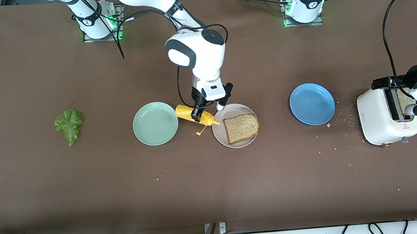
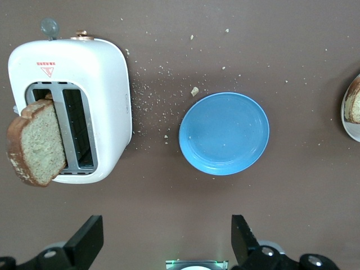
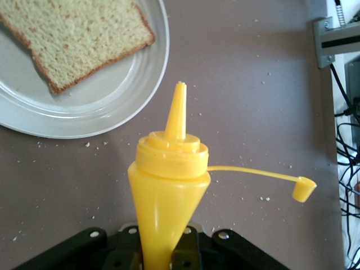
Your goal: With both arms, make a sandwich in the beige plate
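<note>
The beige plate (image 1: 221, 135) sits mid-bench with one toast slice (image 1: 241, 128) on it. The right gripper (image 1: 199, 115) is clamped on a yellow squeeze bottle (image 1: 194, 115), tilted with its nozzle over the plate's rim, cap dangling. The left gripper (image 2: 166, 239), jaws wide and empty, hangs over the toaster (image 1: 381, 123) at the left arm's end, where another slice (image 2: 36, 143) sticks up.
</note>
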You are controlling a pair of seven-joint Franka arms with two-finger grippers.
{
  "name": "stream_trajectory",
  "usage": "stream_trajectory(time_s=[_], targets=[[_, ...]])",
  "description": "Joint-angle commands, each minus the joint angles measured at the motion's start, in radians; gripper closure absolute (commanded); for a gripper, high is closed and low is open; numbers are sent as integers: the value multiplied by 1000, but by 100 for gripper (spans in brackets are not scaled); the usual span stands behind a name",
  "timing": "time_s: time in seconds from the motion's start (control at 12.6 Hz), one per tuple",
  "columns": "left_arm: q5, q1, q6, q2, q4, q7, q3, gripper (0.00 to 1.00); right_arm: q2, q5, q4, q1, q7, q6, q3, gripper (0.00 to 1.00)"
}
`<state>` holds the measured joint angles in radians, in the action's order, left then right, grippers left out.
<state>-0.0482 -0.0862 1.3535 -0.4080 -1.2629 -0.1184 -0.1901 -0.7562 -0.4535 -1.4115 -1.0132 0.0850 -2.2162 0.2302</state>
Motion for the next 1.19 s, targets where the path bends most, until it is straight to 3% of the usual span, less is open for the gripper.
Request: stream_trajectory(time_s=[0.0,0.56,0.88,0.96,1.11], targets=[[31,-4,-8,-3,16,13,3,0,-80,-63,69,-57,-4,36,20,100],[33,-4,-8,-3,16,13,3,0,-184,-94,126,-111,-40,38,35,100],[36,-3,-8,-2,16,11,3,0,-145,-82,141,-111,7,72,63,100],[36,3,-8,-2,11,9,3,0,-125,-64,141,-93,66,72,66,100],[36,17,16,18,-36,8,0,0,-43,62,140,-32,235,73,61,100]])
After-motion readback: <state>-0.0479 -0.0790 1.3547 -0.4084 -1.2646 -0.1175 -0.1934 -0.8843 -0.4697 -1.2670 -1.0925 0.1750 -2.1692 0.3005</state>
